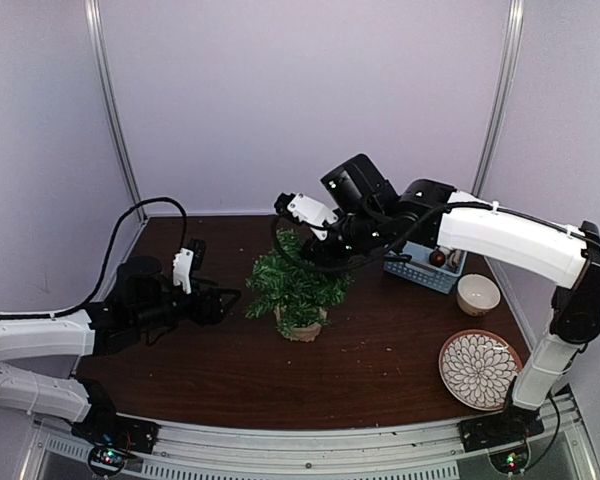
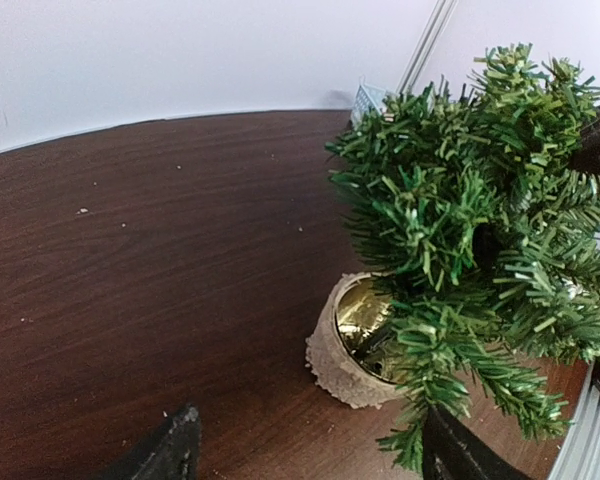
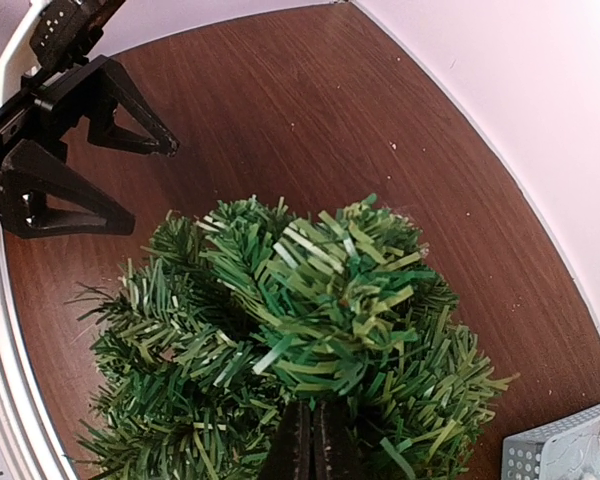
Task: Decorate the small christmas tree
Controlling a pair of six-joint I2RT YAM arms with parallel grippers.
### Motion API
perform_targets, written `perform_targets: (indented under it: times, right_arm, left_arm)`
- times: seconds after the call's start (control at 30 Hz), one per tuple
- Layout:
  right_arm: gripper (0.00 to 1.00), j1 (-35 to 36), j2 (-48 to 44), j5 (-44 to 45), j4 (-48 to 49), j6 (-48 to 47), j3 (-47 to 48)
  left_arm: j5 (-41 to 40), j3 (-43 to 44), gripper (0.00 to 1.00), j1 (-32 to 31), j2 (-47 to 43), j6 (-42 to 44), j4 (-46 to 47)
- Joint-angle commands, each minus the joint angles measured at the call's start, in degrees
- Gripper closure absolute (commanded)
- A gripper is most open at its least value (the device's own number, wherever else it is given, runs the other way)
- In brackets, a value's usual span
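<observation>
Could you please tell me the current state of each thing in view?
small christmas tree: upright, no ornaments seen.
left end effector: open, beside the tree.
right end effector: shut, at the tree's top.
basket: upright, red ornament inside.
bowl: upright.
plate: lying flat.

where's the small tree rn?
Top view: the small bushy green christmas tree in its tan burlap pot stands mid-table, open left claw beside it on the left, shut right claw at its top.

Bright, even light; soft shadows (wrist views warped).
</observation>
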Motion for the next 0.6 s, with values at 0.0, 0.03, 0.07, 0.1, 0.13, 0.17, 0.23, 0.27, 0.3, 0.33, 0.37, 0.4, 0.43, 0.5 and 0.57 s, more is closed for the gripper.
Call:
perform_targets:
  times: [0.0, 0.03, 0.07, 0.1, 0.13, 0.17, 0.23, 0.27, 0.3, 0.33, 0.37, 0.4, 0.43, 0.5, 0.57]
  right_arm:
    - [0.95, -0.58, 1.03, 0.04, 0.96, -0.67, 1.22]
    - [0.88, -0.61, 1.05, -0.34, 1.05, -0.67, 1.14]
    - [0.82, -0.62, 1.02, -0.47, 1.13, -0.74, 1.07]
    - [0.77, -0.62, 0.93, -0.55, 1.26, -0.8, 1.05]
    - [0.7, -0.62, 0.8, -0.57, 1.3, -0.83, 1.05]
    - [0.65, -0.62, 0.67, -0.59, 1.39, -0.82, 1.07]
    - [0.56, -0.62, 0.4, -0.9, 1.82, -0.86, 0.88]
    - [0.52, -0.62, 0.31, -1.1, 1.87, -0.89, 0.95]
    - [0.48, -0.62, 0.27, -1.32, 1.95, -0.86, 0.96]
    - [0.4, -0.61, 0.15, -1.39, 2.1, -0.73, 0.96]
    - [0.35, -0.62, -0.07, -1.44, 2.18, -0.6, 0.96]
    - [0.3, -0.62, -0.37, -1.48, 2.41, -0.48, 0.84]
    - [0.25, -0.62, -0.78, -1.47, 2.79, -0.31, 0.61]
    - [0.18, -0.7, -1.78, -1.65, 3.7, 0.0, -0.07]
    - [0.13, -0.91, -2.56, -1.74, 4.14, 0.33, -0.16]
  left_arm:
    - [-0.64, 1.06, 0.24, 0.52, 0.27, 0.38, 0.93]
    - [-0.73, 1.15, 0.23, 0.56, 0.36, 0.38, 0.76]
    - [-0.83, 1.32, 0.23, 0.6, 0.4, 0.31, 0.59]
    - [-0.86, 1.44, 0.23, 0.61, 0.47, 0.22, 0.47]
    - [-0.82, 1.46, 0.23, 0.68, 0.54, 0.08, 0.43]
    - [-0.82, 1.47, 0.23, 0.69, 0.54, -0.01, 0.45]
    - [-0.83, 1.6, 0.22, 0.85, 0.53, -0.21, 0.47]
    - [-0.87, 1.64, 0.22, 0.93, 0.52, -0.29, 0.38]
    - [-0.86, 1.72, 0.22, 0.95, 0.43, -0.37, 0.35]
    - [-0.87, 1.77, 0.21, 1.1, 0.36, -0.53, 0.16]
    - [-0.86, 1.86, 0.21, 1.24, 0.23, -0.7, -0.08]
    - [-0.88, 1.94, 0.2, 1.41, 0.12, -0.9, -0.34]
    - [-0.8, 1.99, 0.19, 1.58, -0.02, -1.08, -0.48]
    - [-0.66, 2.13, 0.18, 1.96, -0.36, -1.43, -0.73]
    - [-0.41, 2.4, 0.17, 2.3, -0.34, -1.47, -1.05]
